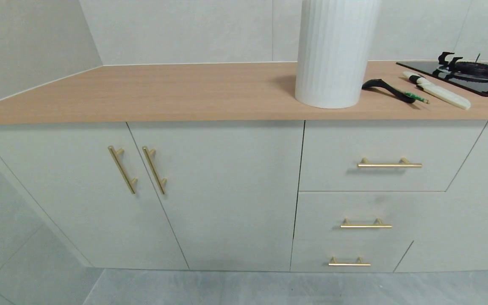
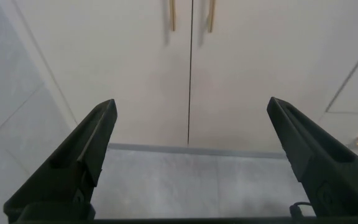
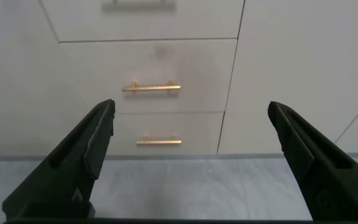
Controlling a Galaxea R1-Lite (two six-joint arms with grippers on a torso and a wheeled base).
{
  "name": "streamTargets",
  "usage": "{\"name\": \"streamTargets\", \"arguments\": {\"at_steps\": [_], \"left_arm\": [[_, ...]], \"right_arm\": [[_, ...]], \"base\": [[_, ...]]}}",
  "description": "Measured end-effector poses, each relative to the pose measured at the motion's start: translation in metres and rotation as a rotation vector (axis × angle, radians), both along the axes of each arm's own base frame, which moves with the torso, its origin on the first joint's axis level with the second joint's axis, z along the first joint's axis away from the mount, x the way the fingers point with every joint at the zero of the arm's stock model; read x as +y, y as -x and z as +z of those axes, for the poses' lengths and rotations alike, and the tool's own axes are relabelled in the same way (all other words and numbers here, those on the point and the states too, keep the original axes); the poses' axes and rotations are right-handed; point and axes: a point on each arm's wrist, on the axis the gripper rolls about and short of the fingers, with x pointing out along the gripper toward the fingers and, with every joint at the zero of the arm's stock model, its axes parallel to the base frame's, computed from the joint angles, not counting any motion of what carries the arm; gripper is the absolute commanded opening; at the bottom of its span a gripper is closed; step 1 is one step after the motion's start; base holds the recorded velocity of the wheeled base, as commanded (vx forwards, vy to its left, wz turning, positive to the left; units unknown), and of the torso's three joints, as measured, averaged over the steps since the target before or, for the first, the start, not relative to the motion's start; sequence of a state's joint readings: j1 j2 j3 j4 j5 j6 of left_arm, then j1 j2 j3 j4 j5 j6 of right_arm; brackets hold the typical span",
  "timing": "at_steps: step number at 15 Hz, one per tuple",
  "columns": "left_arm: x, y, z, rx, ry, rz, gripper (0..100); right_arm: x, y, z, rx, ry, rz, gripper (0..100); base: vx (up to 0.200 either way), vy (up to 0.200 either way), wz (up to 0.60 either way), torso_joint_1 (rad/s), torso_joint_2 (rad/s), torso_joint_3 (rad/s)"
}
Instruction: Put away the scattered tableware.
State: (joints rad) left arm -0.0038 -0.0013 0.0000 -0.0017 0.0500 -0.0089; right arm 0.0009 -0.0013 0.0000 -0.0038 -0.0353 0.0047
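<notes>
While the left pincer and right pincer are held released before the cabinet fronts, the black spoon and white knife lie untouched on the counter. The approach is judged to be in hand, and a raised reach is called for next.

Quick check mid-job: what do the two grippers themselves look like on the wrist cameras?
Both match. The left gripper has two matte black fingers, long flat-sided wedges that narrow toward blunt tips. The right gripper has the same black tapered fingers. No labels are visible on either.
</notes>
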Motion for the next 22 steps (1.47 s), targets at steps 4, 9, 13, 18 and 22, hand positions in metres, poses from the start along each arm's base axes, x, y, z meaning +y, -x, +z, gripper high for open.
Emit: {"name": "streamTargets", "arguments": {"at_steps": [4,9,13,18,22], "left_arm": [[0.0000,0.0000,0.0001,0.000,0.000,0.002,100],[0.0000,0.0000,0.0000,0.000,0.000,0.001,100],[0.0000,0.0000,0.0000,0.000,0.000,0.001,100],[0.0000,0.0000,0.0000,0.000,0.000,0.001,100],[0.0000,0.0000,0.0000,0.000,-0.001,0.001,100]], "right_arm": [[0.0000,0.0000,0.0000,0.000,0.001,0.001,100],[0.0000,0.0000,0.0000,0.000,0.001,0.001,100],[0.0000,0.0000,0.0000,0.000,0.001,0.001,100],[0.0000,0.0000,0.0000,0.000,0.002,0.000,100],[0.0002,0.0000,-0.0001,0.002,0.013,0.012,100]], "base": [[0.000,0.000,-0.45,0.007,0.01,0.001],[0.000,0.000,0.00,0.000,0.00,0.000],[0.000,0.000,0.00,0.000,0.00,0.000],[0.000,0.000,0.00,0.000,0.00,0.000],[0.000,0.000,0.00,0.000,0.00,0.000]]}}
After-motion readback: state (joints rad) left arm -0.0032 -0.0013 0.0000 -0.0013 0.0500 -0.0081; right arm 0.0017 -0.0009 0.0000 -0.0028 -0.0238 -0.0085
